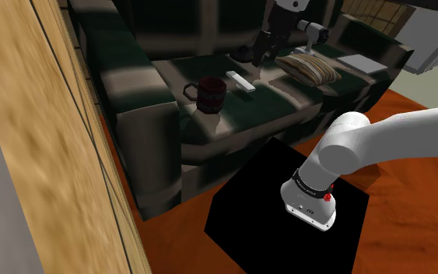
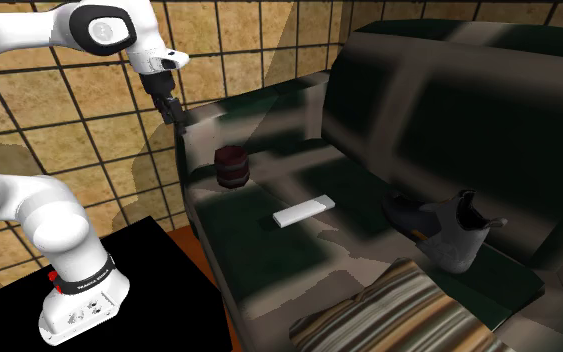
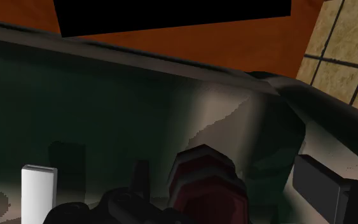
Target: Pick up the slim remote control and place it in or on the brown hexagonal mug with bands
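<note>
The slim white remote (image 1: pixel 240 81) lies flat on the dark sofa seat (image 1: pixel 287 101). Close beside it stands a dark red banded mug (image 1: pixel 211 93) with a handle, near the armrest. In the second exterior view the remote (image 2: pixel 304 212) rests mid-seat and the mug (image 2: pixel 231 166) stands farther along. My black gripper (image 2: pixel 172 108) hangs above the mug end of the sofa, open and holding nothing. It also shows as a dark shape (image 1: pixel 254 56) over the seat. In the wrist view, the mug (image 3: pixel 204 184) and the remote's end (image 3: pixel 39 191) lie close below.
A grey boot (image 2: pixel 439 232) stands on the seat by the backrest, past the remote. A striped pillow (image 1: pixel 309 68) lies at the seat's far end. The black stand (image 1: pixel 287 210) sits on an orange floor before the sofa. A tan tiled wall (image 2: pixel 49 130) runs beside the armrest.
</note>
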Robot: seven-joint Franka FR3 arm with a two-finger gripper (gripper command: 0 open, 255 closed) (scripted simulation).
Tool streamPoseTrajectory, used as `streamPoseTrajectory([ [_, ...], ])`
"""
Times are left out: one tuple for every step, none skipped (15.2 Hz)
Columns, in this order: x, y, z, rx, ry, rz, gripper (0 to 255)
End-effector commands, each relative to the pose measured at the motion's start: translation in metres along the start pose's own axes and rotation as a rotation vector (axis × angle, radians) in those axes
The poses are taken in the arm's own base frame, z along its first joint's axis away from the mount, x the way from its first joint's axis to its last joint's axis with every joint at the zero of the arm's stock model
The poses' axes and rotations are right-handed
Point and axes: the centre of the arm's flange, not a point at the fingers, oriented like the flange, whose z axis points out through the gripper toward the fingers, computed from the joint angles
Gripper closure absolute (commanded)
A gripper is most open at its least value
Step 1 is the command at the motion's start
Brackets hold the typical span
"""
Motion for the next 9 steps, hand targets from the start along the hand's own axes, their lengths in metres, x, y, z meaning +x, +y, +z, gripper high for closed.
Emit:
streamPoseTrajectory([
  [0.0, 0.0, 0.0, 0.0, 0.0, 0.0, 0],
  [0.008, 0.008, 0.007, -0.001, -0.003, 0.001, 0],
  [0.016, 0.016, 0.015, -0.001, -0.006, 0.001, 0],
  [0.024, 0.024, 0.022, -0.002, -0.01, 0.002, 0],
  [0.032, 0.032, 0.029, -0.002, -0.013, 0.002, 0],
  [0.039, 0.04, 0.036, -0.003, -0.016, 0.003, 0],
  [0.047, 0.049, 0.044, -0.004, -0.019, 0.004, 0],
  [0.055, 0.057, 0.051, -0.004, -0.023, 0.004, 0],
  [0.063, 0.065, 0.058, -0.005, -0.026, 0.005, 0],
])
